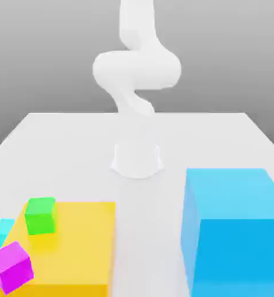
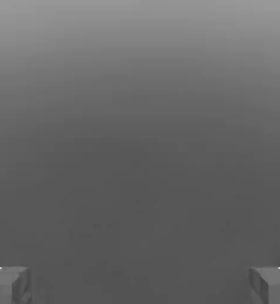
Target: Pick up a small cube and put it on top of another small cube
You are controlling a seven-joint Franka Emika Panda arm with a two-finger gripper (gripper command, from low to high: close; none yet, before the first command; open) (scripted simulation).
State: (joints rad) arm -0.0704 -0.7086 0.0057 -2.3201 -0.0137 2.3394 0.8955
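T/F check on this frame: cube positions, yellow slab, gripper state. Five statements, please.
1. The green cube sits on the yellow slab. True.
2. The cyan cube is stacked on the magenta cube. False: it rests by itself beside the slab's edge.
3. The big blue cube stands on the exterior view's right. True.
4. The gripper is shut on a cube. False: it is open, nothing between the fingers.
5. The magenta cube is tilted. True.

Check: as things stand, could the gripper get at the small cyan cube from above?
Probably yes: the small cyan cube sits uncovered beside the yellow slab, apart from the green cube, and the gripper is open.
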